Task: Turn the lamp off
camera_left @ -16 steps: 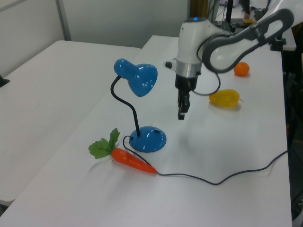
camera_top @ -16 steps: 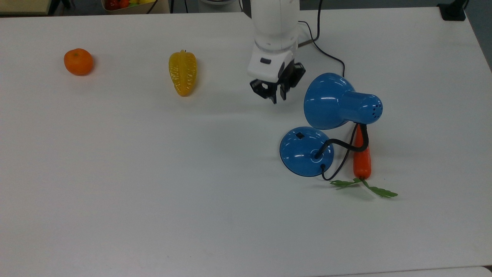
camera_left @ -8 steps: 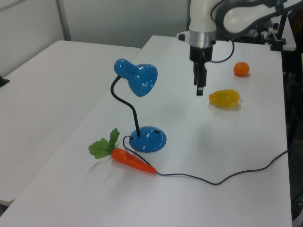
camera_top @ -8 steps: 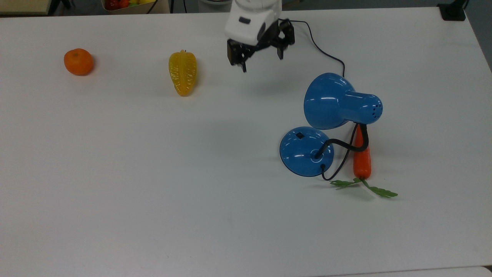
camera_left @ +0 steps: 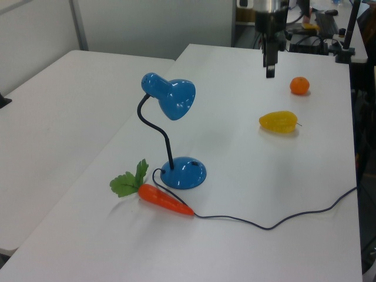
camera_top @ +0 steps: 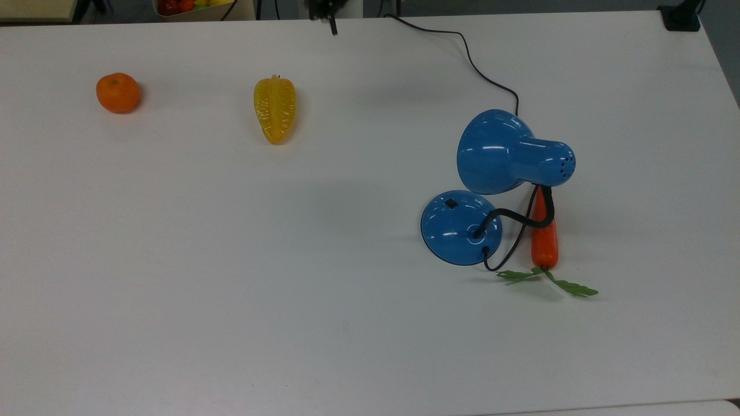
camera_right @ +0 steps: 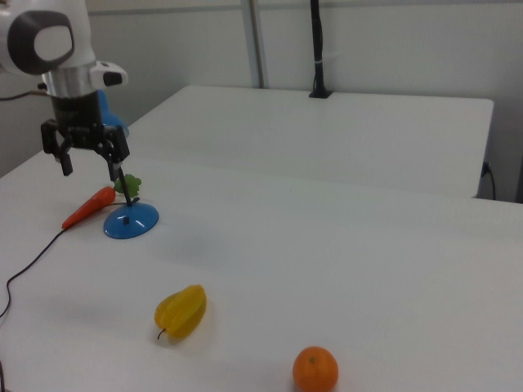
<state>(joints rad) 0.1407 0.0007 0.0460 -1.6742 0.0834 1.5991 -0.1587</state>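
White tabletop [camera_top: 231,260] with a second white table [camera_left: 53,117] beside it and grey wall panels behind. Top view, left to right: orange [camera_top: 118,92], yellow starfruit [camera_top: 274,110], lamp [camera_top: 509,153] standing on its blue base with its cord running to the far edge, carrot [camera_top: 544,240] lying just beside the base. Right view adds the gripper [camera_right: 86,159], raised above the table, jaws spread wide and holding nothing; the left view shows it edge-on.
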